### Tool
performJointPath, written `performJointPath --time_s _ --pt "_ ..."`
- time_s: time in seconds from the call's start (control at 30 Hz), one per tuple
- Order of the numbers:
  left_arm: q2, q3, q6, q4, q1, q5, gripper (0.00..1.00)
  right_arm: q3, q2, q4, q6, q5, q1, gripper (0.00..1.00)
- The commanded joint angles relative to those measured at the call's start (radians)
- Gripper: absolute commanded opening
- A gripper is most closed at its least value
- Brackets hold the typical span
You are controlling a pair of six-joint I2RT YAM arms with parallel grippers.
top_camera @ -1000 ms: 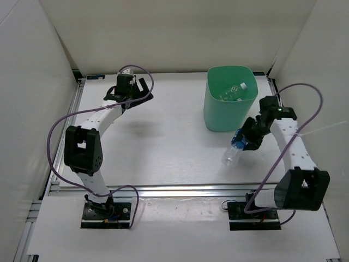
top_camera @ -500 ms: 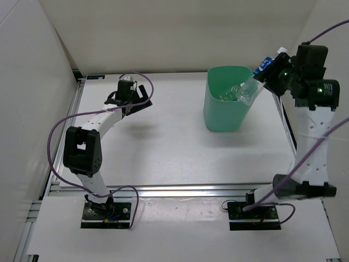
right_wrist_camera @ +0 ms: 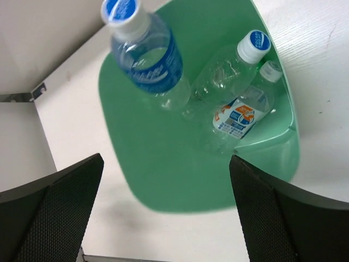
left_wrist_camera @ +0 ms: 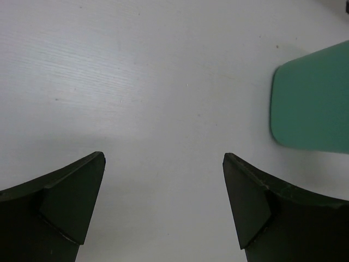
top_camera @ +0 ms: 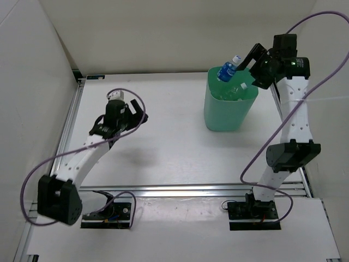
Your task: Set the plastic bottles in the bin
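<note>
robotics lab, staged test cell. white bench [top_camera: 163, 147] boxed in by plain white panel walls [top_camera: 163, 33] on three sides. aluminium extrusion rail [top_camera: 180, 190] along near edge. left arm [top_camera: 82, 158] and right arm [top_camera: 292, 109] bolted to black base plates [top_camera: 106, 214], purple cables [top_camera: 24, 196] looping loose. cameras mounted on wrists, looking past own fingers. props: mint bin [top_camera: 223, 117] holding plastic bottles [right_wrist_camera: 240, 117].

The bin [top_camera: 222, 117] is smooth, faintly glossy green plastic, the bottles [right_wrist_camera: 235, 117] are clear shiny plastic with glossy labels, and the table [top_camera: 163, 144] is matt white with a fine wood grain.
</note>
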Motion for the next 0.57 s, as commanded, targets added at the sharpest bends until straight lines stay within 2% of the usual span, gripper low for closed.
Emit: performJointPath --time_s 0.0,0.1,0.23,0.4,0.5,0.53 --pt "-0.227 -0.127 -0.029 -0.014 -0.01 -0.101 1.0 -0.061 -0.201 0.011 -0.024 0.011 -0.001 1.0" --pt "-0.445 -0.239 -0.018 -0.038 -0.01 -0.144 1.0 -0.109 -0.299 -0.028 -0.024 -0.004 -0.001 1.0" --pt "-0.721 -0.32 -0.018 -0.19 -0.01 -0.209 1.0 -0.212 -0.403 -0.149 -0.033 -0.053 -0.001 1.0" --pt "-0.865 -0.293 -0.018 -0.412 -0.01 -0.328 1.0 -0.473 -0.587 -0.175 -0.073 -0.081 -0.001 1.0" --pt "-0.876 -0.27 -0.016 -0.518 -0.01 -0.441 1.0 -0.555 -0.699 -0.202 -0.099 -0.007 -0.001 1.0" --pt "-0.876 -0.27 -0.033 -0.546 -0.01 -0.522 1.0 -0.59 -0.731 -0.222 -0.099 0.003 -0.001 1.0"
